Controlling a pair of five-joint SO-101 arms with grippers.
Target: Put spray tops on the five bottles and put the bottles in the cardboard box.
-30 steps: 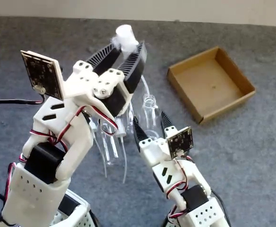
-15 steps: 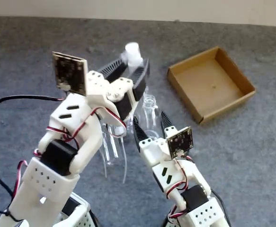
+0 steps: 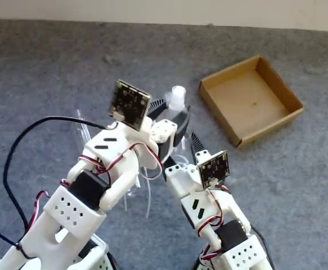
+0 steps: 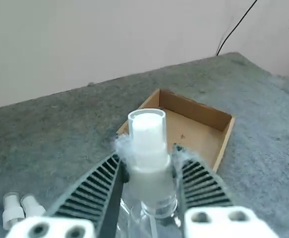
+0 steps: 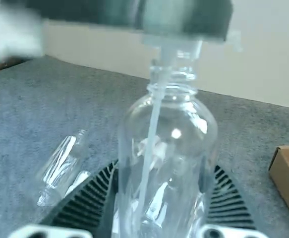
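Right wrist view: right hand (image 5: 159,198) clamped round upright clear bottle (image 5: 176,134), near cardboard box (image 3: 251,101). Left hand (image 4: 146,176) grasps spray top (image 4: 146,141) at bottle's neck, dip tube (image 5: 151,124) inside. Bottle probably light, slick, rigid: grip mid-body, top by collar.

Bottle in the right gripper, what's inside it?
A thin tube from the spray top runs down through the neck into the bottle. The right gripper holds its sides; its base and the tube's end are out of view.

The grey, felt-like tabletop (image 3: 45,67) is stretching back to a plain pale wall (image 4: 85,39), where a thin black cable (image 4: 232,30) is hanging down in soft, even light.
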